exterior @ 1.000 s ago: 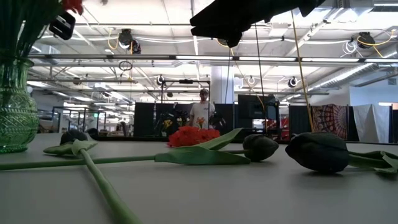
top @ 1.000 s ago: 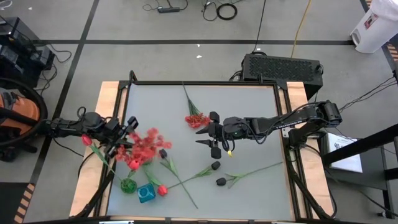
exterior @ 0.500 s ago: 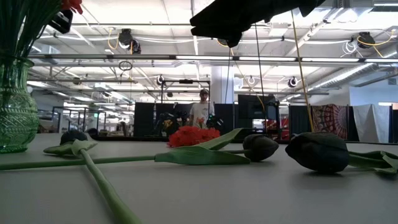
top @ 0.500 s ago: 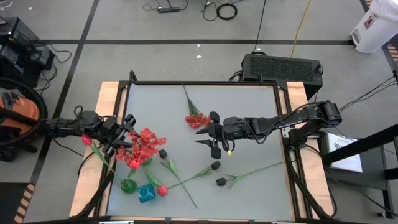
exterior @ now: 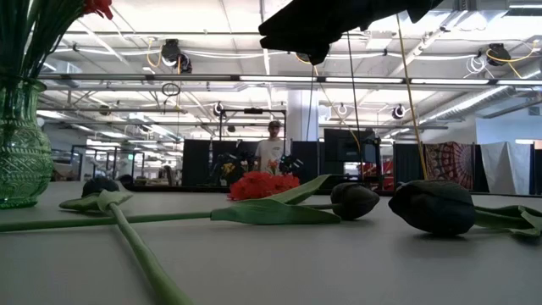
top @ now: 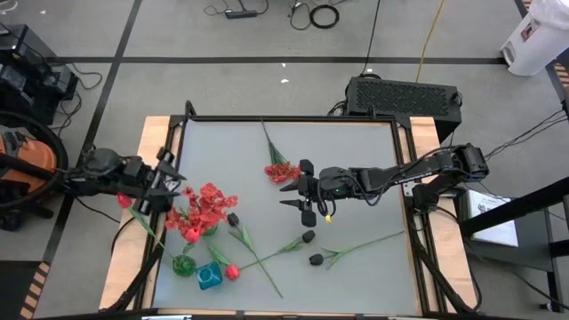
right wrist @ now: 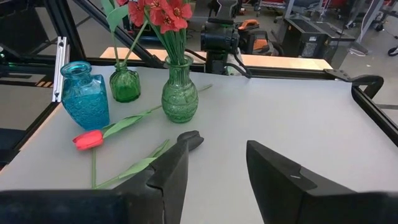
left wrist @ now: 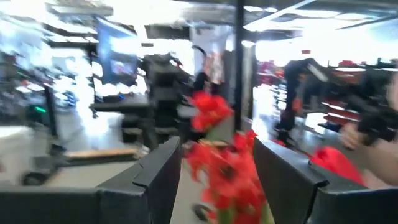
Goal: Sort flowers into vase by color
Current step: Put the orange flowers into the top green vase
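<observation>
Red flowers (top: 204,206) are stood in a green vase (right wrist: 180,96) near the table's left edge. The left gripper (top: 160,184) is seen just beside them, fingers apart and empty. The right gripper (top: 302,191) hangs mid-table, open; a loose flower (top: 283,171) is judged the next pick.

On my low feed: green glass vase (exterior: 20,144) at left holding stems; three black buds (exterior: 434,206) lying on the table (exterior: 339,263); red frilly bloom (exterior: 261,185) farther back; one person (exterior: 273,152) standing beyond.
</observation>
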Tool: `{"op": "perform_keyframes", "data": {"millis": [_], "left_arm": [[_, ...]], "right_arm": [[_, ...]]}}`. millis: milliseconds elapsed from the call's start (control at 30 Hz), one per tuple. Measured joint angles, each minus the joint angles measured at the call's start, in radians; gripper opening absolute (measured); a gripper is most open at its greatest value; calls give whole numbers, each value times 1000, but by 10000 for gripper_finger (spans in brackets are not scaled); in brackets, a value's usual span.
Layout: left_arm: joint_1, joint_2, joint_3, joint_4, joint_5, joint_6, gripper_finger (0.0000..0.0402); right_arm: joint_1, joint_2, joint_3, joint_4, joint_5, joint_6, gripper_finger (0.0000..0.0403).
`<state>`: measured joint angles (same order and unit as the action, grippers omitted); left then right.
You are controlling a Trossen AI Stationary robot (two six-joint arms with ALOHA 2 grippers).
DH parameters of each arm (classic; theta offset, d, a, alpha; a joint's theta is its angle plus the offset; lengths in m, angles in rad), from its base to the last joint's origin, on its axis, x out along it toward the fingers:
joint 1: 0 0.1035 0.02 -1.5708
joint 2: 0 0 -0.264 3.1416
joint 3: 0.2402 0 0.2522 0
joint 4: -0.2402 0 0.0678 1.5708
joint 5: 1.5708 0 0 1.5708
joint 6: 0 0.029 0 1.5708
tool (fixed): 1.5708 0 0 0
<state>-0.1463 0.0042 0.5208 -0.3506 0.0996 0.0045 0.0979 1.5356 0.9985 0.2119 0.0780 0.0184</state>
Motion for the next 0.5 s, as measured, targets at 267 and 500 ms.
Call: {"op": "perform_keyframes", "data": {"millis": [267, 500], "left_arm": [[0, 0, 30, -2, -362, 125, 206], [0, 0, 30, -3, -670, 285, 206]], "right_arm": [[0, 0, 0, 0, 0, 4, 155], [0, 0, 0, 0, 0, 3, 155]]}}
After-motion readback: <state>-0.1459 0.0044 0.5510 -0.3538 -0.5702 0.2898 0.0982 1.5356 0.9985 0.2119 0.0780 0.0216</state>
